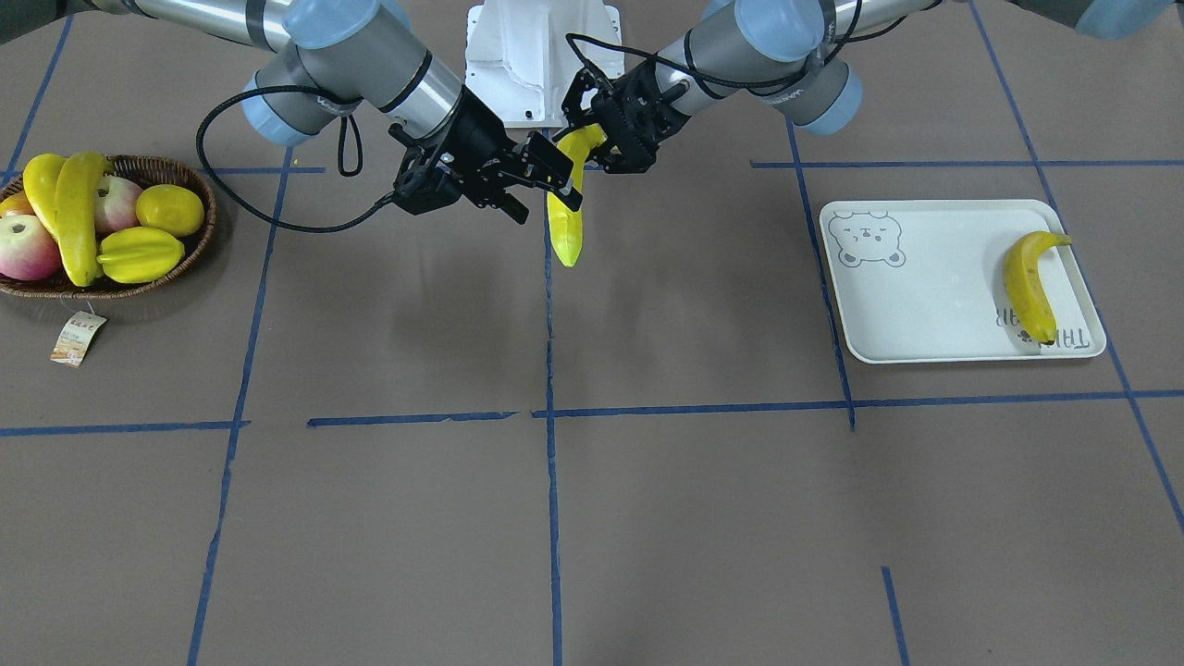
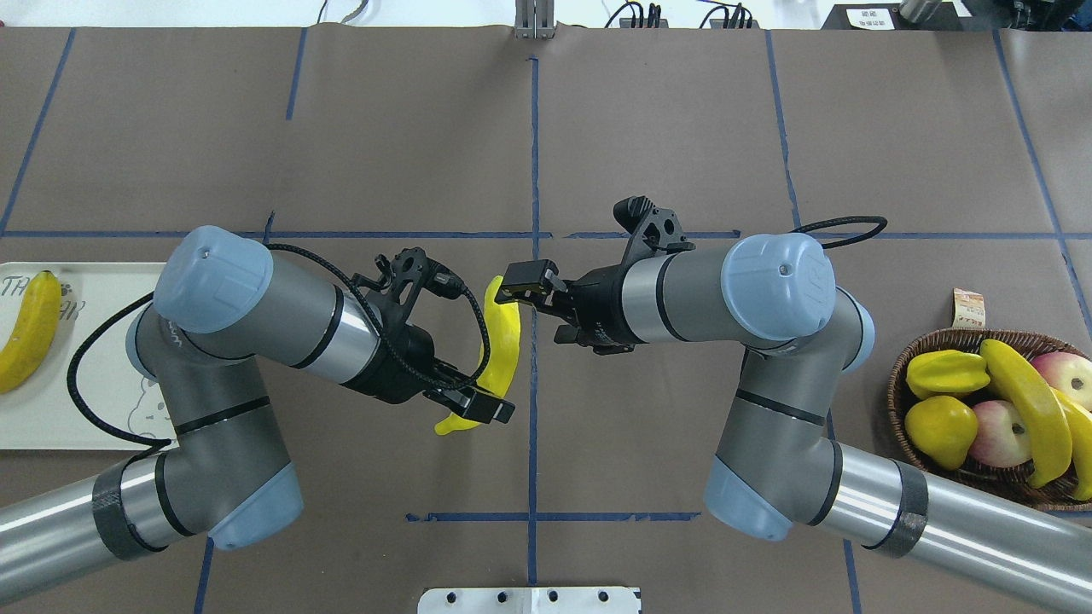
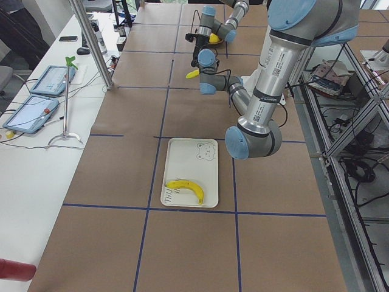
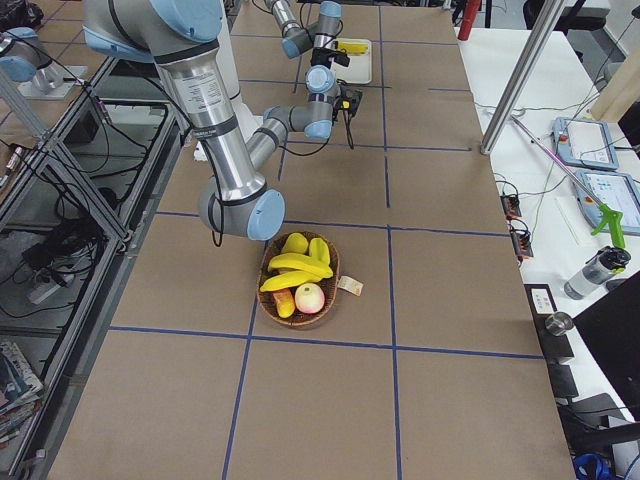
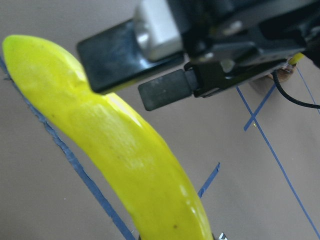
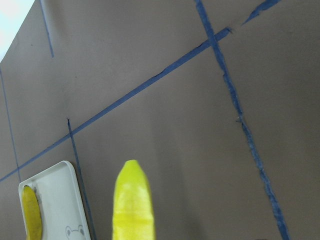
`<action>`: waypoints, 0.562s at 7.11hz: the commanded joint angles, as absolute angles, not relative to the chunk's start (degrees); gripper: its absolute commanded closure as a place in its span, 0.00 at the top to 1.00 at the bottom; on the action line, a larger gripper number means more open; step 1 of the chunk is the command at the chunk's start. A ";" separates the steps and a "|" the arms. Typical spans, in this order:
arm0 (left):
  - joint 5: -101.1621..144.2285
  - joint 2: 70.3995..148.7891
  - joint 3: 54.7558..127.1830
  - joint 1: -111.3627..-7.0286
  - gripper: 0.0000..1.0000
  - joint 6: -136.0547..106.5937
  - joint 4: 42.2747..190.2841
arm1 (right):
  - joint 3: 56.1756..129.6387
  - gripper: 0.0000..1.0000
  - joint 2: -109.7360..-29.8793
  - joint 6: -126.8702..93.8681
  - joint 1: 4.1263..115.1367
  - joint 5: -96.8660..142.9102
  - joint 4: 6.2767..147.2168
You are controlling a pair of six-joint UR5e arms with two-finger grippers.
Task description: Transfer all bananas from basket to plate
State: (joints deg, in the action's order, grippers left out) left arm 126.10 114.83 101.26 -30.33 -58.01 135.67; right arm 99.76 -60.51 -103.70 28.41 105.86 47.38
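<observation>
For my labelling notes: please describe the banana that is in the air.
Look at the table's middle, where both arms meet. There the left gripper holds a bright yellow banana aloft; the other bananas lie on the plate or in the basket.

**Cameras around the jaws**

Overhead looks down from behind the robot; the front camera faces it across the table [image 1: 647,518]. Side cameras watch from each table end, far from the jaws. Both wrist cameras sit close, sharing the banana [image 5: 125,150] at the jaws
</observation>
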 commanded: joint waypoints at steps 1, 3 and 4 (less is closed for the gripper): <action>126.12 110.41 101.51 -35.91 0.00 -62.38 132.74 | 100.02 1.00 -60.73 -103.62 29.79 107.39 52.88; 126.04 109.17 102.21 -39.45 0.00 -61.62 125.71 | 102.81 1.00 -61.08 -101.10 35.04 115.36 64.10; 126.04 107.16 102.56 -40.42 0.00 -61.52 124.73 | 105.62 1.00 -61.17 -96.72 36.03 116.53 72.77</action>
